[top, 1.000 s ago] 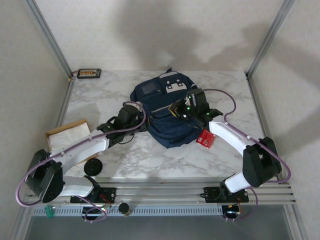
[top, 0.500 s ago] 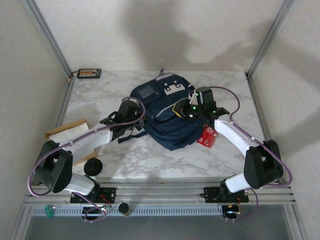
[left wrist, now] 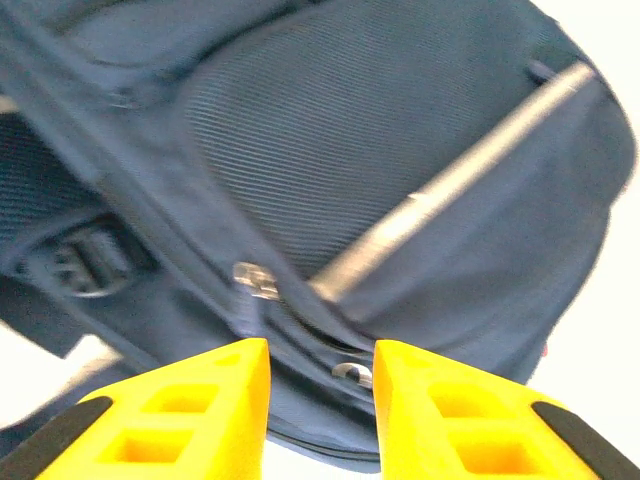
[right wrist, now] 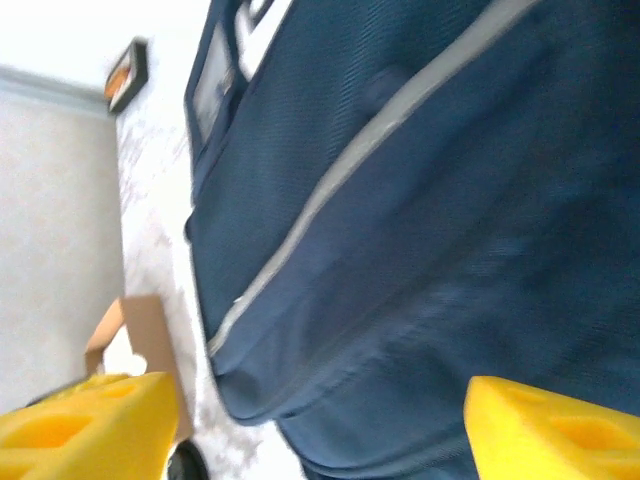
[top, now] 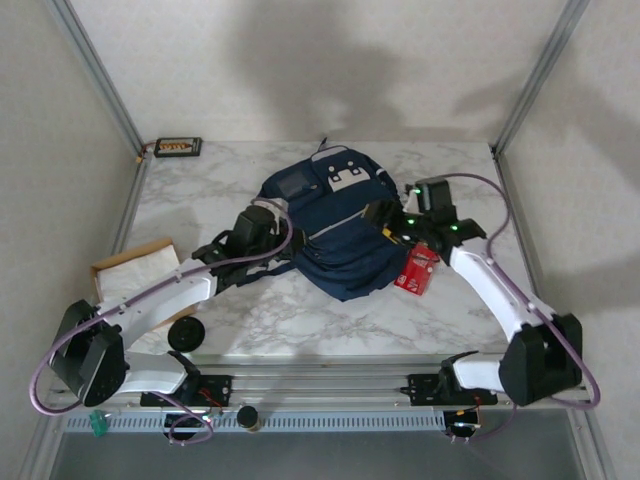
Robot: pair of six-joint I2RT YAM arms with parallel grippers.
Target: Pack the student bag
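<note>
At the left edge of the table (top: 200,190), a box (top: 135,270) holding something white sits outside the bag (top: 335,228). A black disc (top: 186,334) lies near the front edge, and a small dark tray (top: 178,147) rests at the far left corner. My left gripper (left wrist: 318,350) hovers close to the bag's left side, its fingers a little apart with nothing between them. A zip pull and the pale stripe show just past the tips. The bag itself lies flat at the middle of the table, toward the far edge, with its front pocket up. My right gripper (right wrist: 320,395) faces the bag's right side, fingers spread wide and pinching nothing. A red packet (top: 417,270) lies on the table just beside the bag's right side, under my right wrist. By my reading the packing is not finished. The packet, the disc and the box are all out on the table, if they are meant to go in, and neither of my grippers carries anything. I cannot tell from here whether the main compartment is zipped or what, if anything, is already inside. What seems left is to open the bag, put in the loose things and close it.
</note>
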